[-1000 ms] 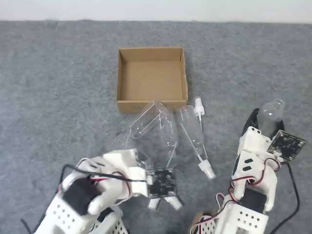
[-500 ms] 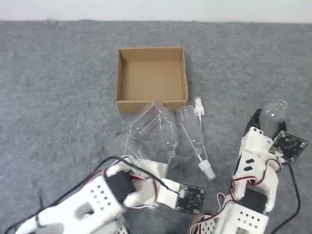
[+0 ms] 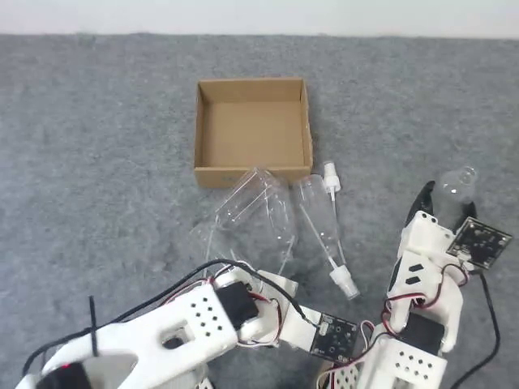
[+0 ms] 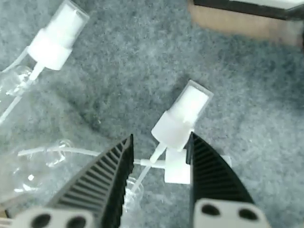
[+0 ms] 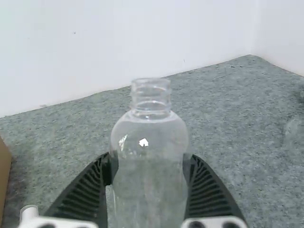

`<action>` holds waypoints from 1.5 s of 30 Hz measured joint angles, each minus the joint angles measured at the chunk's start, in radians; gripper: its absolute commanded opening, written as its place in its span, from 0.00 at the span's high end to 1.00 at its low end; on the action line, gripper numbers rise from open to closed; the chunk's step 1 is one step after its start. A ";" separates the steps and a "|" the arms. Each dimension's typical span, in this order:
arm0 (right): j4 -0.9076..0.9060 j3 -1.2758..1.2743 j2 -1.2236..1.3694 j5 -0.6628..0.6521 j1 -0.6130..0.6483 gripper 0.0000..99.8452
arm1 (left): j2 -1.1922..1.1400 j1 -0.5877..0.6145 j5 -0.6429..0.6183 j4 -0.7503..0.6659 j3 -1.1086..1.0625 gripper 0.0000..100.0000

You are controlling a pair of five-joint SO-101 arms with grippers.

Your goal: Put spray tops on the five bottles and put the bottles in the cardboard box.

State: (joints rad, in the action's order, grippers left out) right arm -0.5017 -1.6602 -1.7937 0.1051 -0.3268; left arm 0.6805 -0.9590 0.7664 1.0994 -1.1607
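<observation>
My right gripper (image 5: 149, 161) is shut on an upright clear bottle (image 5: 149, 152) with an uncapped neck, held at the right (image 3: 454, 188). My left gripper (image 4: 160, 142) is open just above the carpet, its fingers (image 4: 107, 178) either side of a loose white spray top (image 4: 183, 118) that lies across a second one (image 4: 176, 170). In the high view the left arm (image 3: 203, 320) covers those tops. Several clear bottles (image 3: 255, 209) lie in a heap before the open, empty cardboard box (image 3: 253, 168). Beside the heap lie one spray top (image 3: 345, 284) with its thin tube and another (image 3: 330, 177).
Grey carpet (image 3: 97, 162) covers the whole table, with free room to the left and right of the box. The left arm's camera board (image 3: 332, 336) sits close to the right arm's base (image 3: 409, 356). A white wall runs along the far edge.
The left arm has swung rightward from the front left toward the front centre, bringing its open gripper over the two loose spray tops. The right arm with its bottle has hardly moved.
</observation>
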 measured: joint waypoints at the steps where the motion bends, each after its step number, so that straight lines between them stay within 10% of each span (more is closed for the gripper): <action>1: 0.000 0.000 0.000 0.000 0.000 0.99 | -0.021 0.000 0.000 -0.012 0.000 0.82; 45: 0.000 0.000 0.000 0.000 0.000 0.99 | -0.141 -0.061 0.025 -0.101 -0.026 0.89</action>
State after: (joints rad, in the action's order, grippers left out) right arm -0.5017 -1.6602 -1.7937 0.1051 -0.3268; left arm 0.5393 -1.0203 0.7910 0.9981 -1.1868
